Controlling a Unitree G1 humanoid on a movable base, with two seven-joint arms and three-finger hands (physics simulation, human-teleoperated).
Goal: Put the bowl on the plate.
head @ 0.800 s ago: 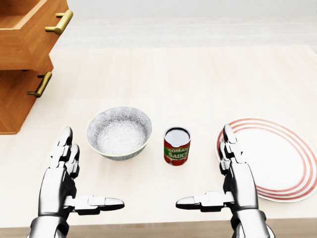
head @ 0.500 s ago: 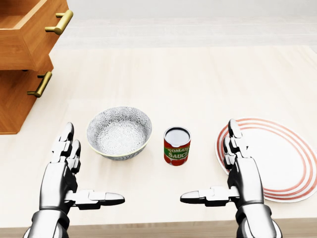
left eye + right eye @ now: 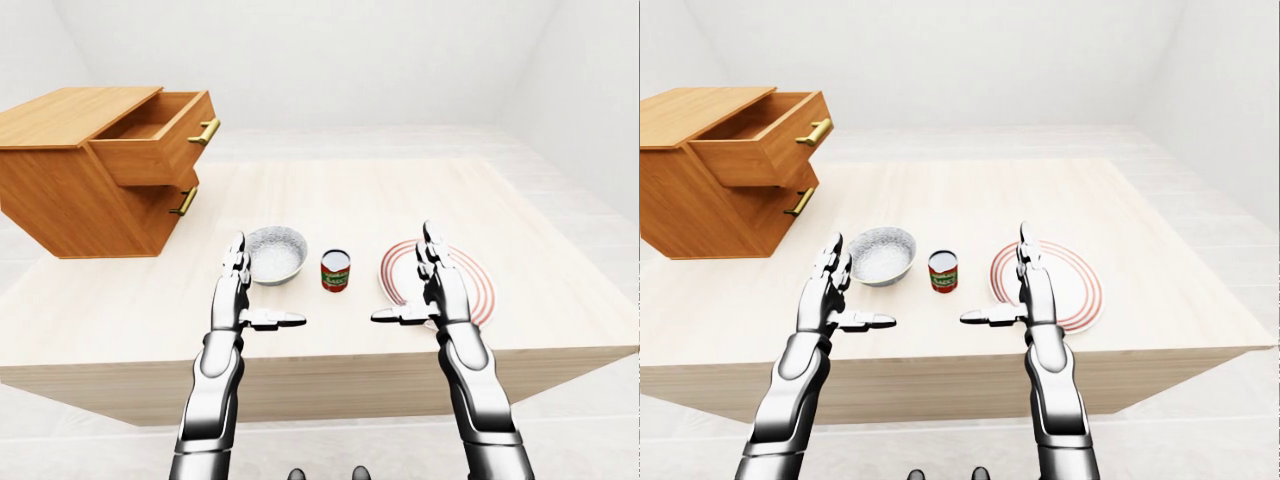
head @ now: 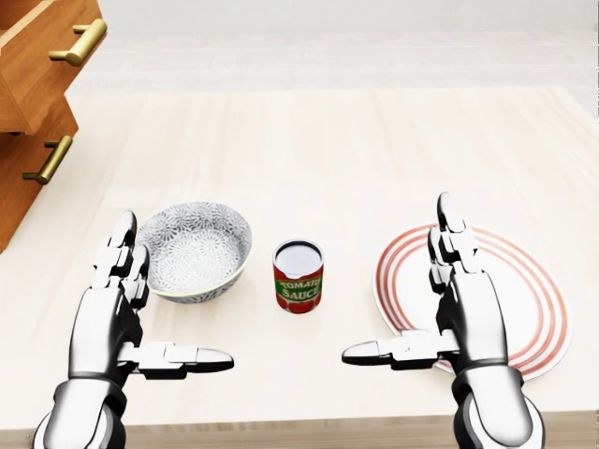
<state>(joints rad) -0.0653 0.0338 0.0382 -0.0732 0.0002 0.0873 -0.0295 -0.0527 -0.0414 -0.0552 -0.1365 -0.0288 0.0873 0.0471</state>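
A grey patterned bowl (image 4: 195,251) stands upright on the pale wooden table, left of centre in the head view. A white plate with red rings (image 4: 524,304) lies flat at the right. My left hand (image 4: 173,295) hovers open just left of and below the bowl, fingers pointing up the view and thumb stretched to the right, touching nothing. My right hand (image 4: 398,281) is open too, its fingers (image 4: 451,248) over the plate's left rim and its thumb pointing left. Neither hand holds anything.
A red tomato sauce can (image 4: 299,276) stands between bowl and plate. A wooden cabinet (image 3: 85,185) with its top drawer pulled out sits at the table's left. The table's near edge (image 3: 320,360) runs just under my wrists.
The whole picture has shifted left, so the camera moved right. Bowl, can and plate keep their spacing. Both hands stay open; the right one reaches a little further up the view.
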